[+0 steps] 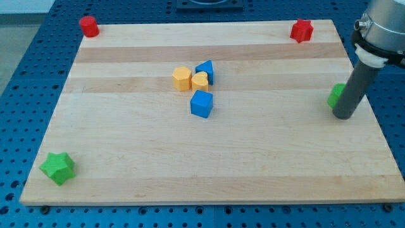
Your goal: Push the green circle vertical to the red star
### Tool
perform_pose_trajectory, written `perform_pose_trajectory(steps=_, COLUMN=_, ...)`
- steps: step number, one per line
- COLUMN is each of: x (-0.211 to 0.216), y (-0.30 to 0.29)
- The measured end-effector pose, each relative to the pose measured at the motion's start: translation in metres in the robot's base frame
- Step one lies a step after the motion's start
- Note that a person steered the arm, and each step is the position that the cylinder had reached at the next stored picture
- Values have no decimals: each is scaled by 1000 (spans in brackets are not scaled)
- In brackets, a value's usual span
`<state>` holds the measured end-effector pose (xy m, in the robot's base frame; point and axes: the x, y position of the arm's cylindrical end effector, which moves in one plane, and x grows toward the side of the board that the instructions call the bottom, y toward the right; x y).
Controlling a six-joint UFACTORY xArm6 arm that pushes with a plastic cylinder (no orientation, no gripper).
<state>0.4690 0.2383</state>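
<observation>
The pale wooden desk (209,171) carries everything. There is no gripper to open or hold, only a dark rod whose lower end, my tip (343,116), touches the small green circle (335,95) near the view's right edge. The red star (302,30) sits above and slightly left of it, so alignment looks nearly done. Nothing stands between them. The blue and yellow blocks (197,85), green star (58,168) and red cylinder (88,26) lie well apart.
</observation>
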Motion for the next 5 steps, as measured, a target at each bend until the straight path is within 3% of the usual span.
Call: perform_pose_trajectory(steps=5, x=-23, y=36)
